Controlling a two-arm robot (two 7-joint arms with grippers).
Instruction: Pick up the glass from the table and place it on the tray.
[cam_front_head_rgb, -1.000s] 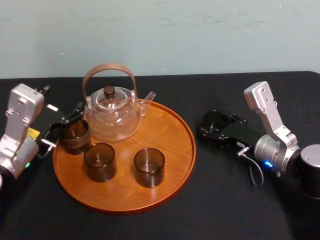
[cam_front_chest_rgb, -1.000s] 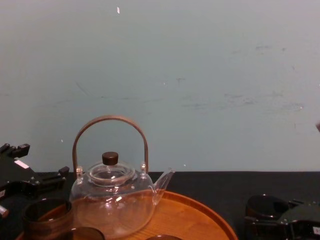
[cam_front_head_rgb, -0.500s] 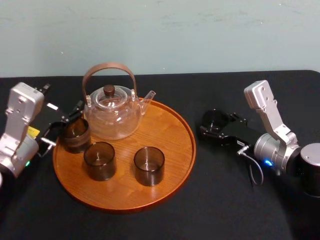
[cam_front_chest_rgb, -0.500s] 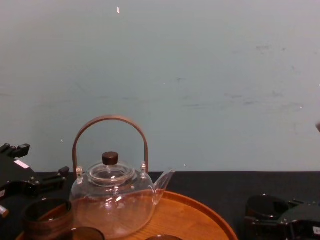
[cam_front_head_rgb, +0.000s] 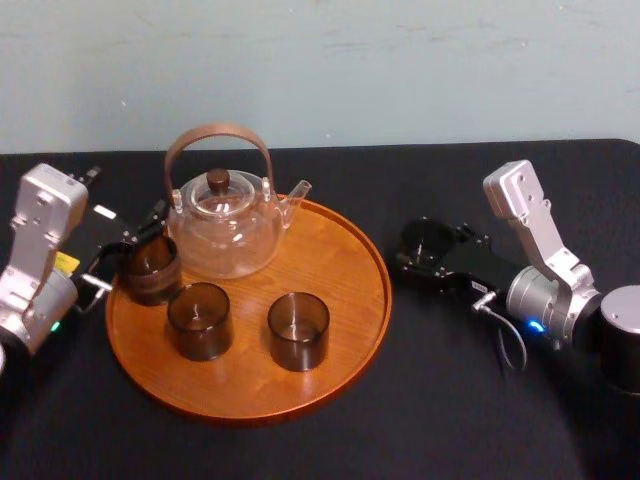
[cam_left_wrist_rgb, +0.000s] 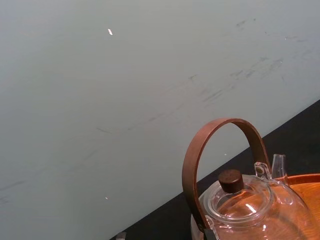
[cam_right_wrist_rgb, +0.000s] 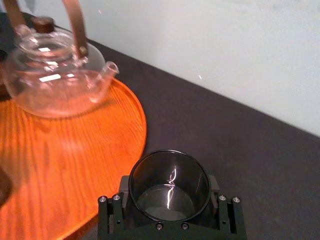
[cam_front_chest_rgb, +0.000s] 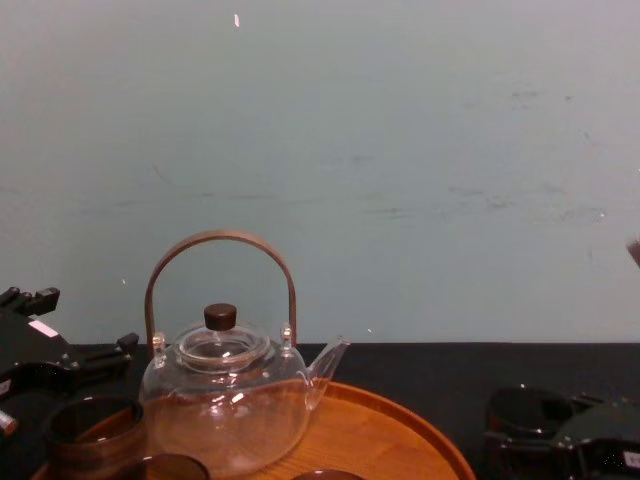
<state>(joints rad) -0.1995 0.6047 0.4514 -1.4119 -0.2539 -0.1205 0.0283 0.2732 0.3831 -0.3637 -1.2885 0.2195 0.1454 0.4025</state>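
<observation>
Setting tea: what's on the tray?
The tray holds a teapot and three glasses, leftmost at the left gripper; behind the teapot is hidden. The right gripper holds a fourth glass beside it.

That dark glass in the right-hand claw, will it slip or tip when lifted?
Probably slippery: the glass has smooth, shiny walls where the right gripper clamps it. Likely steady once set down: it looks short and wide. Probably fragile too.

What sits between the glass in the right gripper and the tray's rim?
Bare black table separates glass from tray, per head and right wrist views.
</observation>
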